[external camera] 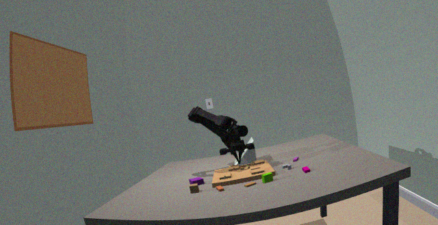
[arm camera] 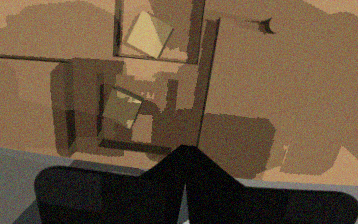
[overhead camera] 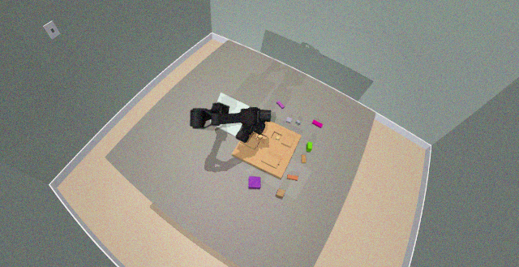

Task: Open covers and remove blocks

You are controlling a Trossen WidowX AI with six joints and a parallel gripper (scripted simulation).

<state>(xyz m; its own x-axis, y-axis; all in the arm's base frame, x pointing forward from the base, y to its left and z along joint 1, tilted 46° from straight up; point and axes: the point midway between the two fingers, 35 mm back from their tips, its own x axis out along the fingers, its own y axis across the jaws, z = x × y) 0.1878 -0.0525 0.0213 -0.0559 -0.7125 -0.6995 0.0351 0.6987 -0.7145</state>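
The wooden puzzle board (overhead camera: 253,157) (external camera: 241,176) (arm camera: 305,75) lies flat on the table. My gripper (external camera: 239,163) (arm camera: 187,152) is shut and empty, its tips low over the board's arm side. In the wrist view, a yellowish block (arm camera: 149,35) lies turned in the upper well. A second yellowish block (arm camera: 123,106) lies turned in the lower well, partly in shadow, just ahead and left of my fingertips. Both wells are at least partly uncovered. The covers are the same wood colour, and their exact positions are hard to tell. My hand hides part of the board in the top view.
Around the board lie a purple block (overhead camera: 255,183) (external camera: 196,181), a brown block (overhead camera: 280,193) (external camera: 194,188), an orange piece (overhead camera: 292,177) (external camera: 220,188), a tan piece (overhead camera: 303,159) (external camera: 250,184), a green block (overhead camera: 310,146) (external camera: 267,177), a magenta block (overhead camera: 317,123) (external camera: 306,169) and small grey pieces.
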